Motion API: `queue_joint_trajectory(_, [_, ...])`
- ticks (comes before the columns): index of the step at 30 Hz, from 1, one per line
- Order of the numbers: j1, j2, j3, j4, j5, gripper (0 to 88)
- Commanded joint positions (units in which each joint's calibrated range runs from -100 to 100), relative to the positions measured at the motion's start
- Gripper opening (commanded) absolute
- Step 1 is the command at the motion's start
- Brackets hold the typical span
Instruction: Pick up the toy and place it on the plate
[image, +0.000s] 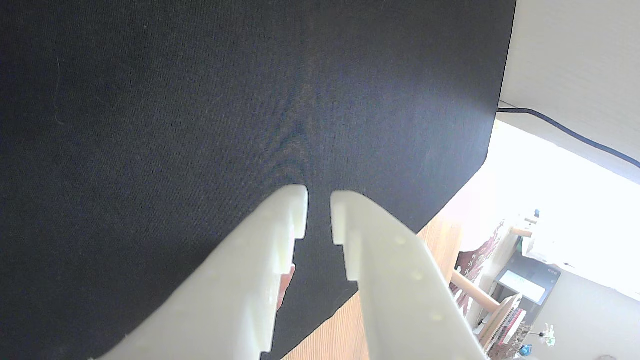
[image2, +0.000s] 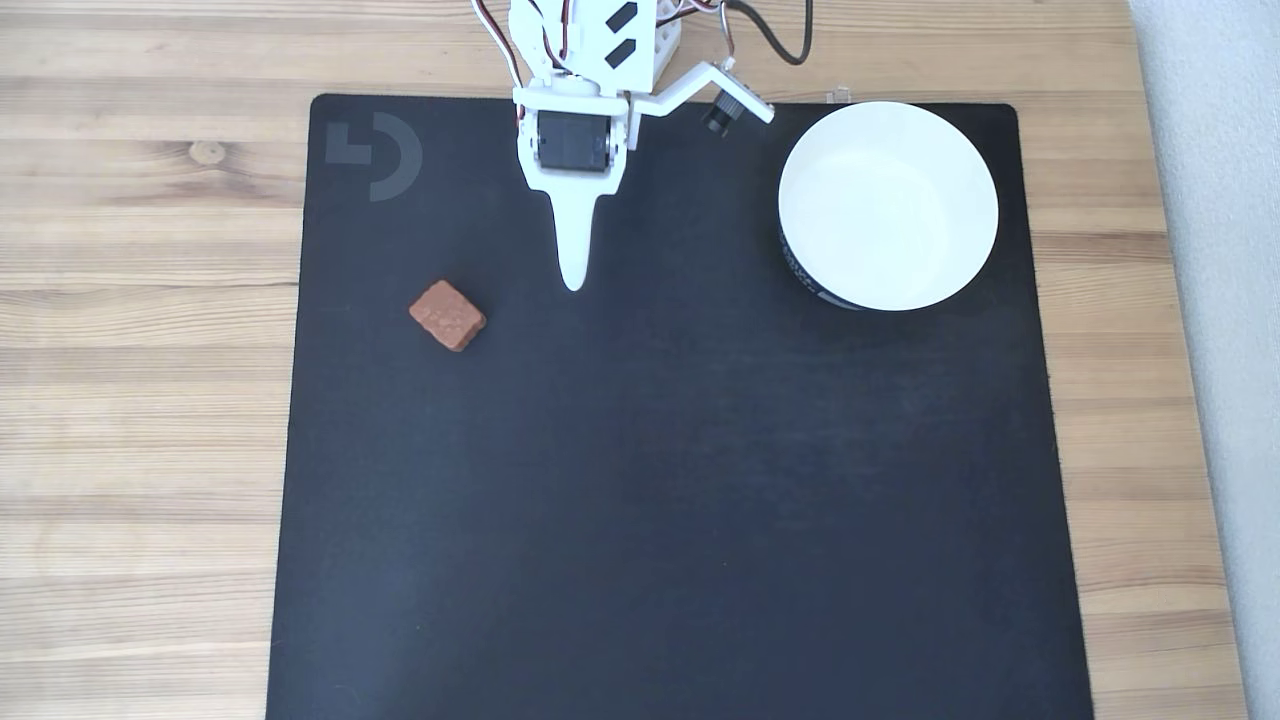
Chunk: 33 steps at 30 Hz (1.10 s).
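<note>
We see a black mat lying on a wooden counter, and most of the mat is bare, so there is wide free room in its middle and lower part in the fixed view. The mat's right edge runs near the counter's right edge, where a pale wall begins. In the wrist view the mat's corner ends close beside the fingers, with wood showing below it.

The hand hangs over the upper part of the mat, its tip pointing down in the fixed view. In the wrist view the hand has its two white fingers slightly apart, with a narrow gap, and they hold nothing.

The toy lies on the mat, to the left of the hand's tip and a little lower, not touching it.

The plate stands at the mat's upper right corner, well apart from the toy, and its white inside is empty.
</note>
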Motion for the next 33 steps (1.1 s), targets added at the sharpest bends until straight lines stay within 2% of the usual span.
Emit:
queue_joint_trajectory(1, [0.02,-0.67,0.60,0.12,-0.16,2.5])
queue_joint_trajectory(21, [-0.65,-0.58,-1.39,0.79,-0.48,2.5])
queue_joint_trajectory(25, [-0.65,-0.50,-3.28,0.88,-2.98,2.4])
queue_joint_trajectory(33, [0.10,0.09,-4.72,1.55,-3.14,2.5])
